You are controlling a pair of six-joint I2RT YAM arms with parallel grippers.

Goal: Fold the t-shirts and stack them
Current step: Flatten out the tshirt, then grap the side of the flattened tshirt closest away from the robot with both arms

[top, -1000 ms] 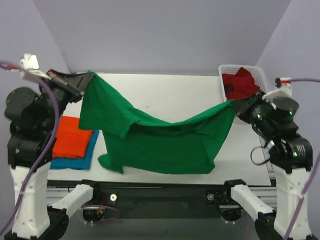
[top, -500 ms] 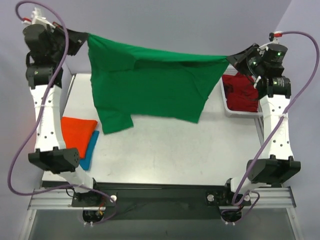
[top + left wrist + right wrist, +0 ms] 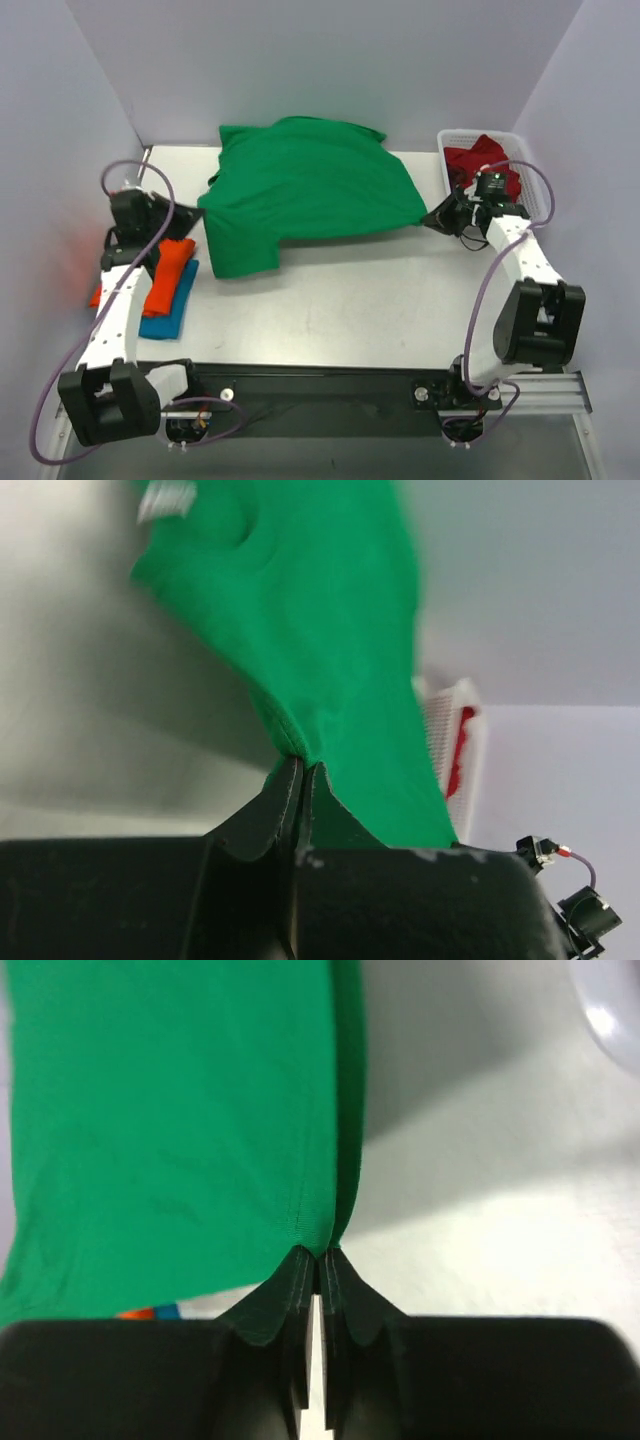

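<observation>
The bright green t-shirt [image 3: 310, 190] is held stretched in the air over the back of the table, its far edge near the wall. My left gripper [image 3: 198, 208] is shut on its left edge, well above the table; in the left wrist view the jaws [image 3: 303, 767] pinch a green fold [image 3: 320, 650]. My right gripper [image 3: 430, 217] is shut on its right corner; in the right wrist view the jaws [image 3: 318, 1256] pinch the cloth [image 3: 170, 1110]. The folded orange t-shirt [image 3: 172, 278] lies on the folded blue t-shirt [image 3: 175, 315] at the left. The dark red t-shirt [image 3: 488, 162] lies in the basket.
The white mesh basket [image 3: 446, 142] stands at the back right corner, just beyond my right gripper; it also shows in the left wrist view [image 3: 445, 730]. The grey table [image 3: 350, 300] is bare in front of the green shirt.
Both arms have come down from high above the table. The green shirt, hanging stretched between them before, is now lower, still in the air over the back of the table.
</observation>
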